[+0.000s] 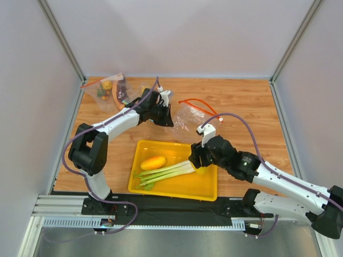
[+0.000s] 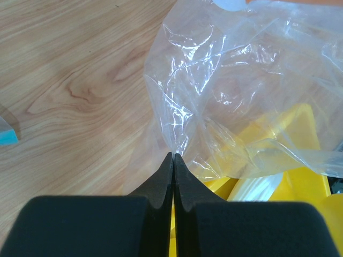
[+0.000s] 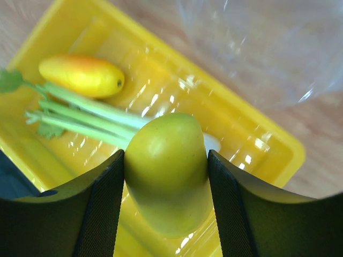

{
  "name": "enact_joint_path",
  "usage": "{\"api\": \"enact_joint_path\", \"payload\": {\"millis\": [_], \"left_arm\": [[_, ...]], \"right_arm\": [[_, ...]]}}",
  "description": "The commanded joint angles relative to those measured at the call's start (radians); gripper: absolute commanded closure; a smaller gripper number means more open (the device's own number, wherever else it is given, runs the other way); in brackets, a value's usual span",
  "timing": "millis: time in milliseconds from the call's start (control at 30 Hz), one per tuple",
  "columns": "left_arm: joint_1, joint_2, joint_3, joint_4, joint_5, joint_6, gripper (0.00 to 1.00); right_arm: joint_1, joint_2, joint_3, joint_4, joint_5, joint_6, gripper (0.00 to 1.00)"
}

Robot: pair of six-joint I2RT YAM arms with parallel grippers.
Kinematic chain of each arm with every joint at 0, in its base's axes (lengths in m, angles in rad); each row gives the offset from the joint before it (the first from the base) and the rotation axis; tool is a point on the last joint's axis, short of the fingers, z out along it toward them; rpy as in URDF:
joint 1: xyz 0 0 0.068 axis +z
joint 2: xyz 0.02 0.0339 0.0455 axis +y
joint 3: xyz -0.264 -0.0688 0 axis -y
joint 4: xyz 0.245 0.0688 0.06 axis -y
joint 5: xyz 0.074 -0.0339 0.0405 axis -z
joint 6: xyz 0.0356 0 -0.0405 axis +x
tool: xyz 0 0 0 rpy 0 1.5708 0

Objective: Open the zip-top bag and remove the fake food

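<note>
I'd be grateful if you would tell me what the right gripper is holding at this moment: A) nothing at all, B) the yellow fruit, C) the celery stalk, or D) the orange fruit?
B: the right wrist view shows the right gripper closed on the yellow fruit above the yellow tray, where the orange fruit and the celery stalk already lie.

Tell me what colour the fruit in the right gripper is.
The fruit is yellow-green, clearest in the right wrist view.
</note>
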Motion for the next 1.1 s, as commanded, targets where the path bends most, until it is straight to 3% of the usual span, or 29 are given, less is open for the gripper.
{"api": "enact_joint_path", "payload": {"millis": [0,400,533,567,633,667,700,733,1067], "left_arm": [[0.001,-0.001,0.038,0.001,-0.002,0.023,1.00],[0.001,0.000,0.038,-0.002,-0.003,0.023,1.00],[0.001,0.002,0.038,-0.002,-0.004,0.023,1.00],[0.001,0.000,0.038,-0.002,-0.004,0.023,1.00],[0.001,0.002,0.037,-0.004,-0.006,0.023,1.00],[0.001,0.003,0.038,-0.005,-0.006,0.023,1.00],[0.001,0.003,0.038,-0.005,-0.006,0.023,1.00],[0.000,0.003,0.040,-0.007,-0.006,0.023,1.00],[0.000,0.015,0.060,-0.036,-0.026,0.025,0.98]], "right_arm": [[0.069,-0.005,-0.059,-0.008,0.013,0.125,0.72],[0.145,0.021,-0.177,-0.067,0.017,0.212,0.68],[0.143,0.033,-0.184,-0.073,0.016,0.211,0.52],[0.145,0.035,-0.176,-0.076,0.020,0.206,0.39],[0.145,0.043,-0.167,-0.082,0.028,0.203,0.27],[0.145,0.049,-0.155,-0.085,0.039,0.196,0.09],[0.145,0.049,-0.148,-0.085,0.043,0.191,0.09],[0.145,0.050,-0.139,-0.096,0.051,0.188,0.01],[0.123,-0.002,0.030,-0.166,0.210,0.068,0.00]]}}
